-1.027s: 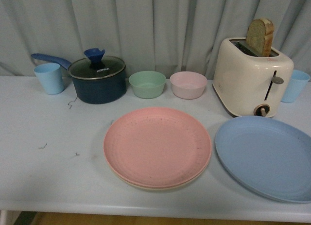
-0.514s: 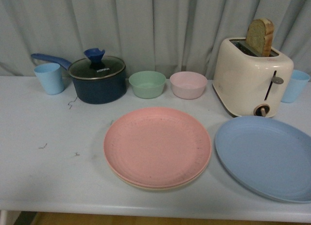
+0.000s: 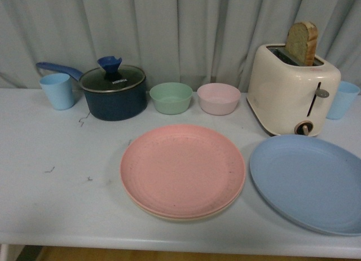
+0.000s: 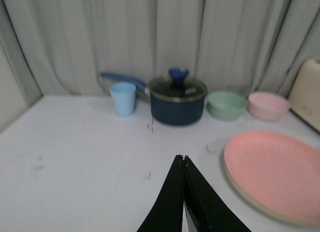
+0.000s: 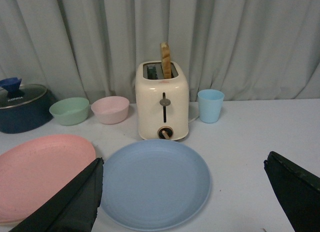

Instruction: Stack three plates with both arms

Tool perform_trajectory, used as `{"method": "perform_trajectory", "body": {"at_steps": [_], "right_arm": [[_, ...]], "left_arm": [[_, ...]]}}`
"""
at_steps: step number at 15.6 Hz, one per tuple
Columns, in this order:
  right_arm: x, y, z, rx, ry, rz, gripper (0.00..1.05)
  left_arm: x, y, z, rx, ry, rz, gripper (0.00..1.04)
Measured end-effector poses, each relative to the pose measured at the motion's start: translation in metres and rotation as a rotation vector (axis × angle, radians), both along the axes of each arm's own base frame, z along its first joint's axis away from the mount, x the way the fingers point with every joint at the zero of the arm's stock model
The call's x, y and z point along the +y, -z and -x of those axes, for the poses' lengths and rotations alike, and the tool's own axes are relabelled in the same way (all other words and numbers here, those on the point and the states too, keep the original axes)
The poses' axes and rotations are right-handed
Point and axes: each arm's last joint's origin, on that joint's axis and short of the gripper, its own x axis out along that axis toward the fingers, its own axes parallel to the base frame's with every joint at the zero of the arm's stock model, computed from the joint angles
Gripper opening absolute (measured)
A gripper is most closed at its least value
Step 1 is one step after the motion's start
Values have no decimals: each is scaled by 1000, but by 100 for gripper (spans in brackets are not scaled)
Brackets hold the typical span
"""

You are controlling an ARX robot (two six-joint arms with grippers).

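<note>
The pink plate (image 3: pixel 183 169) lies at the table's middle on top of the beige plate (image 3: pixel 186 216), of which only a thin rim shows. The blue plate (image 3: pixel 309 181) lies alone to the right, in front of the toaster. No arm appears in the front view. In the left wrist view my left gripper (image 4: pixel 183 158) is shut and empty above bare table, left of the pink plate (image 4: pixel 275 172). In the right wrist view my right gripper (image 5: pixel 184 163) is open wide, held back from the blue plate (image 5: pixel 155 184), with nothing between its fingers (image 5: pixel 75 202).
A cream toaster (image 3: pixel 293 89) with a bread slice stands behind the blue plate. At the back are a blue pot with a lid (image 3: pixel 113 92), a green bowl (image 3: pixel 171 97), a pink bowl (image 3: pixel 218 98) and light blue cups (image 3: pixel 57 91) (image 3: pixel 342 99). A curtain hangs behind.
</note>
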Motion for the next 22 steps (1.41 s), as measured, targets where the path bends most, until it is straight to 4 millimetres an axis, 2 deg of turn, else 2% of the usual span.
{"method": "perform_trajectory", "body": {"at_steps": [1, 4, 5, 8, 9, 10, 11, 12, 14, 17, 18, 20, 22], "right_arm": [[0, 0, 0, 0, 1, 0, 98], [0, 0, 0, 0, 0, 0, 98], [0, 0, 0, 0, 0, 0, 98], [0, 0, 0, 5, 1, 0, 98], [-2, 2, -2, 187, 25, -3, 98], [-8, -4, -11, 276, 65, -14, 98], [-25, -23, -32, 310, 125, -48, 98], [-37, -32, -50, 362, 147, -75, 98], [-60, -32, -90, 488, 157, -139, 98], [-81, -24, -162, 619, 118, -151, 98], [-85, -14, -186, 684, 103, -150, 98], [-84, 12, -218, 824, 60, -166, 98], [-84, 29, -247, 908, 39, -165, 98]], "left_arm": [[0, -1, 6, -27, 1, 0, 2], [0, -1, 6, -32, 2, 0, 2], [0, -1, 6, -30, 2, 0, 7], [0, -1, 6, -31, 2, 0, 44], [0, -1, 6, -31, 1, 0, 57], [0, -1, 6, -32, 2, 0, 68], [0, -1, 6, -31, 2, 0, 89], [0, -1, 6, -31, 2, -1, 100], [0, -1, 6, -31, 2, -1, 98], [0, -1, 6, -31, 2, -1, 98], [0, -1, 6, -31, 2, -1, 98], [0, -1, 6, -31, 2, -1, 98], [0, -1, 6, -31, 2, -1, 98]]}}
